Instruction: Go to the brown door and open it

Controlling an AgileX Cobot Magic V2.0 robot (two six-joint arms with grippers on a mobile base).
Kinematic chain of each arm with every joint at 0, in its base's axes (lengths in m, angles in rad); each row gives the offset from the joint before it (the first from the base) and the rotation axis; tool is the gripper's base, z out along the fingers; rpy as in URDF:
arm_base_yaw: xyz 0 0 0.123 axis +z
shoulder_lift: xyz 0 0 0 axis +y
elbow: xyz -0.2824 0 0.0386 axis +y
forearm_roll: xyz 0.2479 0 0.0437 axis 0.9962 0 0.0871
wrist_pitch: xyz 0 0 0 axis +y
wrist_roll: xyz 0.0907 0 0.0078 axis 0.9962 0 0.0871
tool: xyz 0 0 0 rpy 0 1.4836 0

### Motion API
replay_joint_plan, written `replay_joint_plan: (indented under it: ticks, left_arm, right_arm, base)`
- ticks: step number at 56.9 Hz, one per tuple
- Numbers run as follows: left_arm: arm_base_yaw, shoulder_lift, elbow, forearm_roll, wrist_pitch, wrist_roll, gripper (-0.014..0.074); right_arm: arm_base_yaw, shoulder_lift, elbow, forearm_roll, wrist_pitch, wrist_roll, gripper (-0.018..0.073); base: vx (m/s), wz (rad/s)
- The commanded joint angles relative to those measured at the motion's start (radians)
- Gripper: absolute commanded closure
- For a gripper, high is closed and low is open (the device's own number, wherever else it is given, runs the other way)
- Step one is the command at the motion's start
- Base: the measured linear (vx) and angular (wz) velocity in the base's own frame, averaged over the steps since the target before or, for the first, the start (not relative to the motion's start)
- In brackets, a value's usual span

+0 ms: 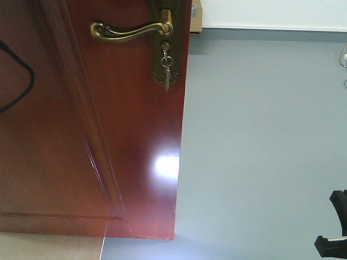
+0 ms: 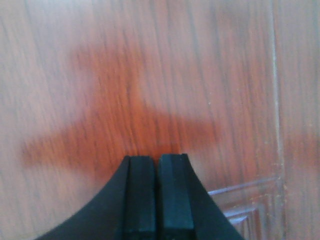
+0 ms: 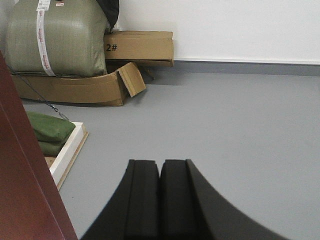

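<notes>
Boxes: your right wrist view shows a torn cardboard box (image 3: 75, 87) holding a green sack (image 3: 55, 37); a second box (image 3: 140, 47) marked "2#" stands behind it.
Floor: grey floor (image 1: 260, 151), white wall (image 3: 225, 27) behind.
Door: the brown door (image 1: 92, 130) fills your front view's left, lever handle (image 1: 130, 30) and keys (image 1: 166, 67) near its edge.
Jaws: left gripper (image 2: 157, 165) closed, empty, close against the door; right gripper (image 3: 160, 167) closed, empty, over floor.

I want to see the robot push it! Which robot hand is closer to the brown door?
The left. The left gripper, shut, points straight at the brown door, whose wood fills its view. The right gripper, also shut, points past the door's edge at the grey floor.
</notes>
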Motion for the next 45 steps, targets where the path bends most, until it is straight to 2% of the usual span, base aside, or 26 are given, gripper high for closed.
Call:
replay_joint_plan:
  ticks: [1,27,35,45]
  left_arm:
    - [-0.001,-0.013,-0.032,-0.003,-0.08,-0.003,0.053]
    - [-0.001,-0.014,-0.032,-0.004,-0.074,-0.008,0.053]
    - [-0.001,-0.017,-0.031,-0.004,-0.037,-0.064,0.053]
    - [-0.001,-0.065,-0.024,-0.003,0.066,-0.053,0.053]
  right_arm:
    - [0.002,-0.006,0.004,-0.003,-0.077,-0.006,0.0559]
    - [0.002,-0.006,0.004,-0.003,-0.077,-0.006,0.0559]
    - [0.002,-0.006,0.004,-0.003,-0.077,-0.006,0.0559]
    - [0.002,-0.006,0.004,-0.003,-0.077,-0.006,0.0559]
  base:
    - [0.0,0.0]
    - [0.0,0.0]
    - [0.0,0.0]
    - [0.0,0.0]
